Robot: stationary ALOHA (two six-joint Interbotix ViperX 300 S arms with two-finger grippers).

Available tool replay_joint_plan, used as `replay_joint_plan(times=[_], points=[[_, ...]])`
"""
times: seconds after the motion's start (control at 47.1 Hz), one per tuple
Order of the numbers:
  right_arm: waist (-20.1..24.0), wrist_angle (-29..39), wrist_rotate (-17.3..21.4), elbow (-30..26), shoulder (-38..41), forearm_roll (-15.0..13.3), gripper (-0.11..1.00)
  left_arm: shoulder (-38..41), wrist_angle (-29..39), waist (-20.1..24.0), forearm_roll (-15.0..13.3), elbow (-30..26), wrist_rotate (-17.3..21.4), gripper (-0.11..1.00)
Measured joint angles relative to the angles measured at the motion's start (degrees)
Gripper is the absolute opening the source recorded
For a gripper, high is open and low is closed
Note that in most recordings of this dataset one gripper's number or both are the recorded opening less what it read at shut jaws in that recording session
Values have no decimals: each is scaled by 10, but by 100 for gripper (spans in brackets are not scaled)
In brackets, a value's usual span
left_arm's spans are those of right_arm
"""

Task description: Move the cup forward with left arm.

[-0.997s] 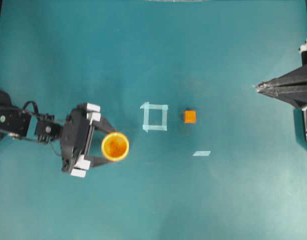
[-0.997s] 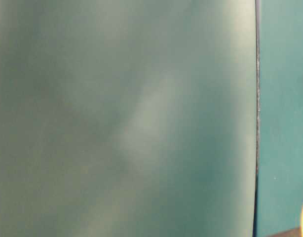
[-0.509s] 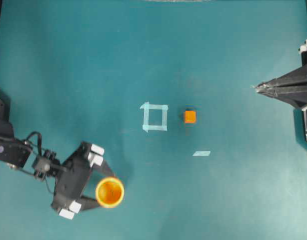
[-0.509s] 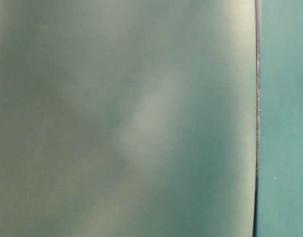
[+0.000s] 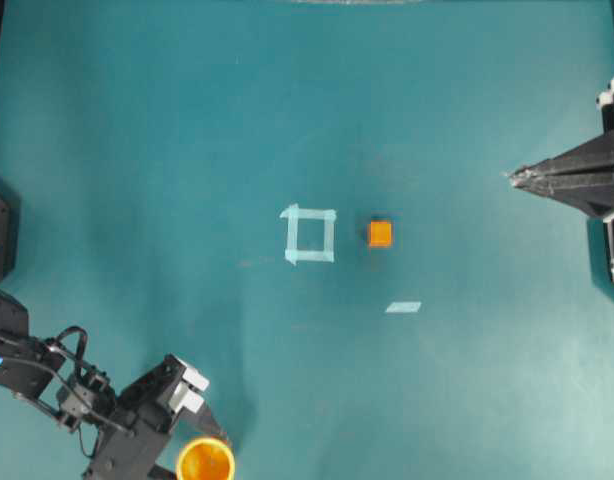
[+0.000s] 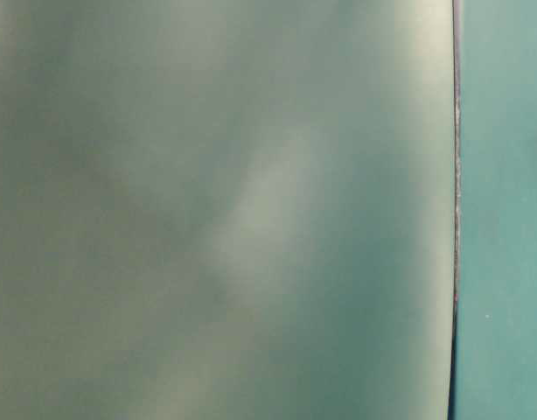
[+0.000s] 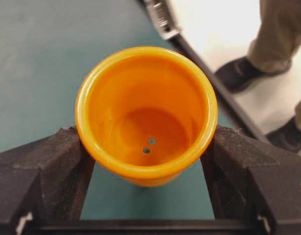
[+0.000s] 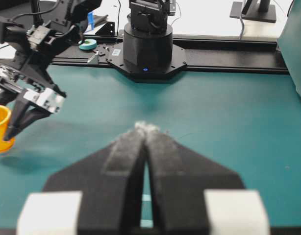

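The yellow-orange cup [image 5: 205, 462] is at the bottom edge of the overhead view, left of centre, partly cut off by the frame. My left gripper [image 5: 209, 464] is shut on it, and the left arm [image 5: 47, 375] reaches in from the left edge. In the left wrist view the cup [image 7: 145, 112] sits upright between both black fingers [image 7: 47, 171], which press on its sides just under the rim. The right wrist view shows the cup [image 8: 0, 128] at its far left. My right gripper [image 5: 512, 175] is shut and empty at the right edge, its tips [image 8: 146, 128] together.
A small orange cube [image 5: 380, 233] sits right of a pale tape square [image 5: 309, 234] at the table's middle. A short tape strip [image 5: 403, 307] lies below the cube. The table's black edge rail [image 7: 209, 83] runs close beyond the cup. The table-level view is a blur.
My left gripper has carried the cup from beside the tape square's level down to the bottom edge of the overhead view. The right gripper, cube and tape have not moved.
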Motion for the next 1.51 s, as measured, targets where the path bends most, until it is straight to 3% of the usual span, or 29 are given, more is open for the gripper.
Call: replay_joint_plan(times=[1.506], points=[[-1, 0, 0, -1, 0, 1, 0, 4, 21, -11, -2, -10, -1, 66]])
